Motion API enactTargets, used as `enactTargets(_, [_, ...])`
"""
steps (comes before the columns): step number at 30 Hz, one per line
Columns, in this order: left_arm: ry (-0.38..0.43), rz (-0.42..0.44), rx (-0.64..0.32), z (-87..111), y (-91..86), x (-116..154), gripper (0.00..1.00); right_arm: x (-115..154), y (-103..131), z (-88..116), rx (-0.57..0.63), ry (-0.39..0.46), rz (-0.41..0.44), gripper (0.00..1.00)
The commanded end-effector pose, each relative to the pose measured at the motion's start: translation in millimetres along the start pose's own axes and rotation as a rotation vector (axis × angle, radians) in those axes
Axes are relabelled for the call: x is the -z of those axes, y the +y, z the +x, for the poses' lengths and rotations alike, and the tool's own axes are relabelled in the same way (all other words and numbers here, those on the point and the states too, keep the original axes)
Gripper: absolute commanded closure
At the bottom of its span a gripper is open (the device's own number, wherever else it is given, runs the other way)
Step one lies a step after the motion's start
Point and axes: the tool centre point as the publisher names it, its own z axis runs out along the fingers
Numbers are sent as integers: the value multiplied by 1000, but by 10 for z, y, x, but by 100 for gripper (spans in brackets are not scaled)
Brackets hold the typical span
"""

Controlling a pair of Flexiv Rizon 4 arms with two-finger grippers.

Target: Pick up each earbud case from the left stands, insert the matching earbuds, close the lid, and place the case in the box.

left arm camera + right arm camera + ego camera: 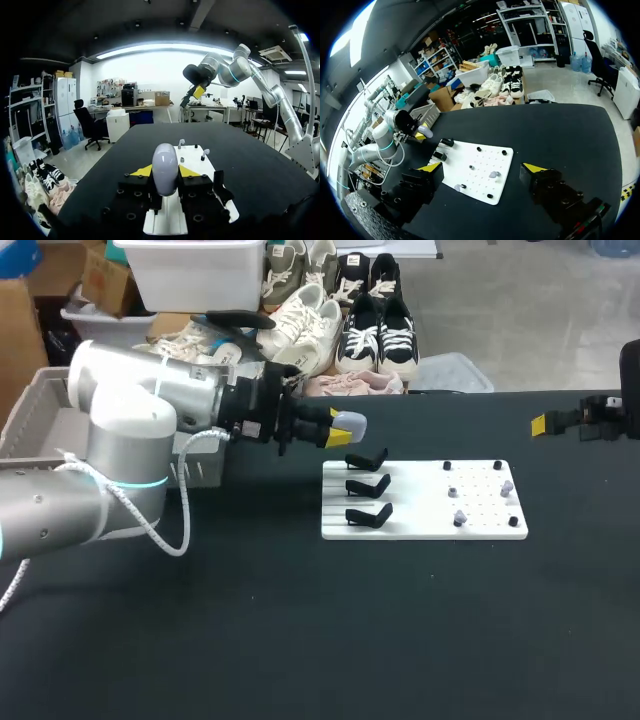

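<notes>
Grey case [165,169] in outstretched left fingers [143,171].

Left arm [120,440]: thick silver-grey cylindrical links, rounded white joint caps, thin glowing cyan ring [140,483] at one joint. White braided cable [160,530] looped along outside. Black wrist block [250,412]. Left gripper [345,428]: black two-finger body, yellow tips, small round screw holes [131,216] on top face. Right gripper [484,167]: same black blocky fingers, yellow triangular tips.

The board [480,528] lies mid-table [300,640], with stands [368,486] on its nine o'clock side and earbuds [460,517] toward three. From it, the left gripper [345,430] holding the case [352,422] is at ten, the box [30,405] at nine, the right gripper [541,424] at two.
</notes>
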Motion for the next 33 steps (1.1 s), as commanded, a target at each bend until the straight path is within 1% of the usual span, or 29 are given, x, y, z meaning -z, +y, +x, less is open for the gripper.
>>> enactTargets(1, [-45,-122,-23,-80,-476,133,100,0,0,0,0,0,0,0])
enactTargets(4, [-75,-146,-50,-121,-562,130,100,0,0,0,0,0,0,0])
enactTargets(7, [-80,-144,-52,-138,-626,116,100,0,0,0,0,0,0,0])
enactTargets(12, [-88,-151,-47,-183,-680,98,100,0,0,0,0,0,0,0])
enactTargets(16, [-93,-150,-30,-265,-715,137,100,0,0,0,0,0,0,0])
enactTargets(33, [-93,-150,-30,-265,-715,137,100,0,0,0,0,0,0,0])
